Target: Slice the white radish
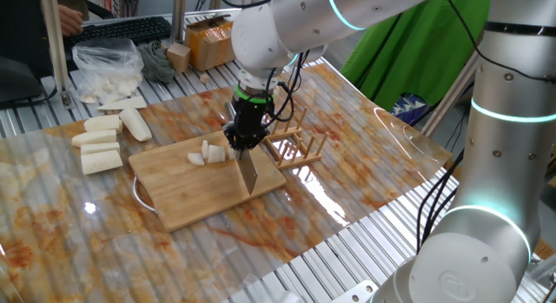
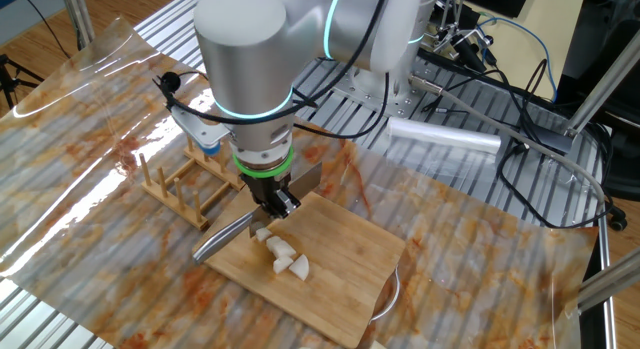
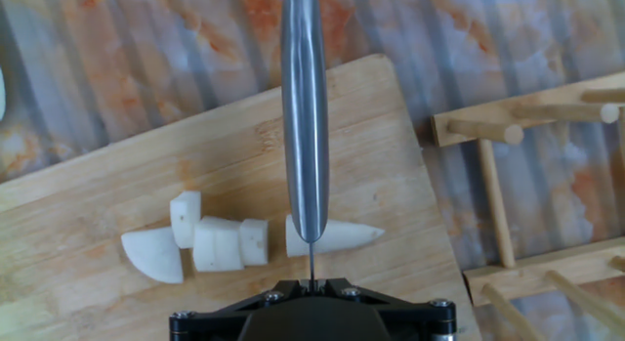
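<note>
The white radish lies on the bamboo cutting board point(image 3: 117, 199). Its tapered tip piece point(image 3: 344, 235) lies to the right and several cut pieces point(image 3: 217, 243) to the left. My gripper point(image 3: 312, 279) is shut on a steel knife point(image 3: 305, 116), directly above the radish. The thin blade edge comes down on the tip piece, near its thick end. In one fixed view the gripper point(image 1: 246, 140) stands over the radish point(image 1: 208, 153) with the knife handle point(image 1: 248, 174) pointing forward. The other fixed view shows the gripper point(image 2: 272, 204), knife point(image 2: 225, 237) and radish point(image 2: 285, 257).
A wooden peg rack point(image 1: 295, 147) stands close beside the board on the right. Bigger white cylinder chunks point(image 1: 100, 147) lie left of the board, with a clear bag of white pieces point(image 1: 109, 70) behind them. A rolled plastic sheet point(image 2: 445, 137) lies on the table's far side.
</note>
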Available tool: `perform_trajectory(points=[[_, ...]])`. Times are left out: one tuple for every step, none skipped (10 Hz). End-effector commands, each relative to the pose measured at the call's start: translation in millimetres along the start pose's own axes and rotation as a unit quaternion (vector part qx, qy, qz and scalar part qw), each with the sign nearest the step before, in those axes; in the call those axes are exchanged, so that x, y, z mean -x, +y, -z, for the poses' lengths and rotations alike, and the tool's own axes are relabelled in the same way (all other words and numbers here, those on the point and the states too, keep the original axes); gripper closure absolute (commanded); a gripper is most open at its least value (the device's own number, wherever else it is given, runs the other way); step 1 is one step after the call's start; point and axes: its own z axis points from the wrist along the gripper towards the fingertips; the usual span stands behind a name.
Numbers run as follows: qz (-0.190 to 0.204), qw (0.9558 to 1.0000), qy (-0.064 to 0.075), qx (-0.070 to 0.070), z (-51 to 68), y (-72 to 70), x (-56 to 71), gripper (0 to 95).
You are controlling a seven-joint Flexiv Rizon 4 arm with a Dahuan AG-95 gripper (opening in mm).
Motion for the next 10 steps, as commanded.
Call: perform_trajectory(points=[[0.000,1.0000,-0.003,-0.001,-3.4,1.9,1.0,95.0],[0.000,1.0000,-0.004,-0.002,-5.1,2.6,0.6,95.0],[-0.001,1.0000,-0.004,-0.001,-6.3,3.0,0.5,95.0],[-0.002,1.0000,-0.005,0.000,-8.4,3.7,0.9,95.0],[-0.001,1.0000,-0.006,-0.002,-10.5,4.5,1.7,95.0],[-0.002,1.0000,-0.006,0.000,-11.7,4.7,2.4,95.0],[-0.003,1.0000,-0.005,0.002,-12.6,5.1,2.6,95.0],[-0.004,1.0000,-0.006,0.002,-15.9,6.4,2.8,95.0],[-0.003,1.0000,-0.006,-0.001,-15.3,6.0,2.3,95.0],[0.001,1.0000,-0.003,-0.005,-7.0,2.1,-1.0,95.0]])
